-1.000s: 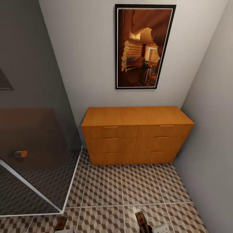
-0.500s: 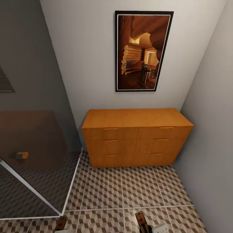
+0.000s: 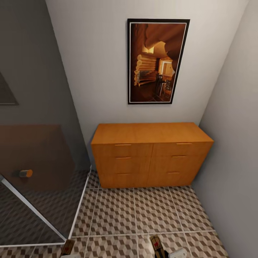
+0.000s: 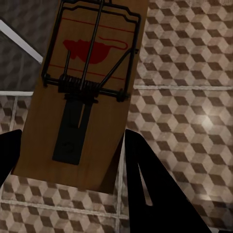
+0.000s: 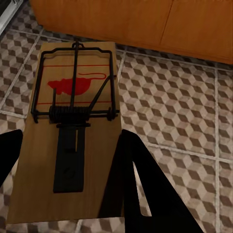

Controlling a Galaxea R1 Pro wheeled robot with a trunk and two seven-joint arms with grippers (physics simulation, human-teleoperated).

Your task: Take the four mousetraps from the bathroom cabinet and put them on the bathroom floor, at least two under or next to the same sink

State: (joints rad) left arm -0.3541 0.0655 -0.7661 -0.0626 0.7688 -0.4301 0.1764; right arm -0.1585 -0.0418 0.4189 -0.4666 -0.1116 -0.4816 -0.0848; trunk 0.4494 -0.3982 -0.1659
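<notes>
At the bottom edge of the head view, left of centre, the left claw shows as a pale sliver with a mousetrap poking up from it. In the left wrist view the left claw has its two black fingers pressed against the long sides of that wooden board, pinching it; the wire bar, spring and red mouse print face the camera, and the cube-patterned bathroom floor lies below it.

Right of centre on the same bottom edge, the right claw holds a second mousetrap, its red spot just visible. The right wrist view shows the right claw likewise closed on the board, black fingers on both flanks, with the orange-brown front of the cabinet across the top of that picture and tiled floor in between.

Farther out in the head view, the bathroom floor runs up the middle of the frame to the cabinet, which stands against the back wall with all its drawer fronts shut. A glass shower screen with a white frame and a short round handle fills the lower left. Above the cabinet, in the upper middle, hangs a black-framed picture of a log-cabin interior. A grey side wall rises along the right edge.
</notes>
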